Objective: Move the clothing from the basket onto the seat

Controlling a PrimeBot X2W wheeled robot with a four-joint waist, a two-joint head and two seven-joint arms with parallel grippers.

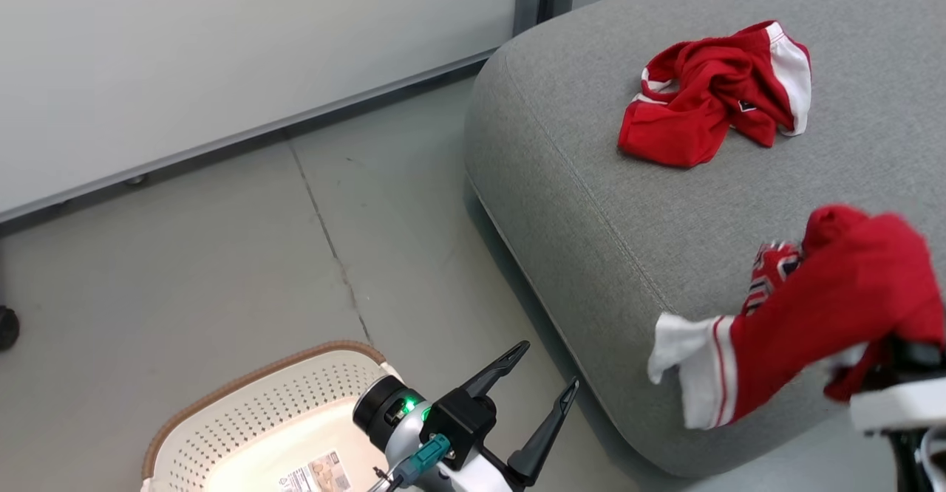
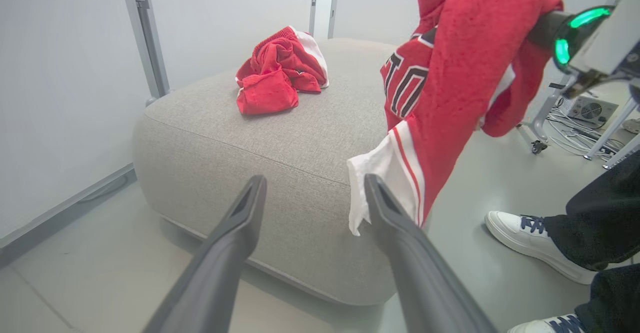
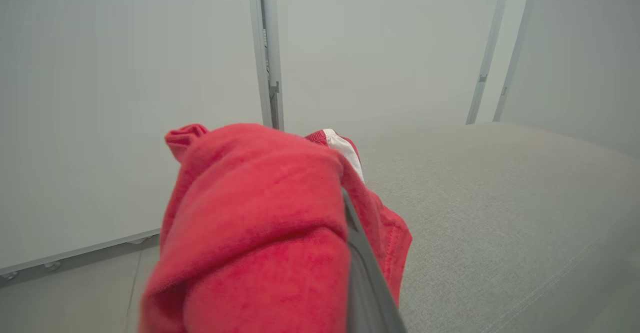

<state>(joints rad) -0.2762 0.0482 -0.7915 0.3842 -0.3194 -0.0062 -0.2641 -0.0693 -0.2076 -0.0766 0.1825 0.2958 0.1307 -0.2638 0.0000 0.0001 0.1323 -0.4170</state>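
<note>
A red jersey point(image 1: 835, 307) with white trim and lettering hangs over the seat's point(image 1: 591, 204) near edge, draped over my right gripper point(image 3: 335, 198), which is shut on it. One dark finger point(image 3: 362, 273) pokes out of the red fabric point(image 3: 250, 233). A second red garment point(image 1: 713, 93) lies crumpled on the grey seat farther back. My left gripper point(image 1: 550, 363) is open and holds nothing, hovering above the floor between the cream basket point(image 1: 259, 370) and the seat. Through its fingers point(image 2: 240, 223) I see the seat point(image 2: 250, 138), the crumpled garment point(image 2: 280, 73) and the hanging jersey point(image 2: 460, 73).
A person's white shoes point(image 2: 530, 243) and dark trouser legs stand on the floor right of the seat. A wheeled stand point(image 2: 537, 145) and cables lie behind them. Pale wall panels point(image 1: 222, 49) run along the far side. A label sticker point(image 1: 314, 473) shows on the basket's floor.
</note>
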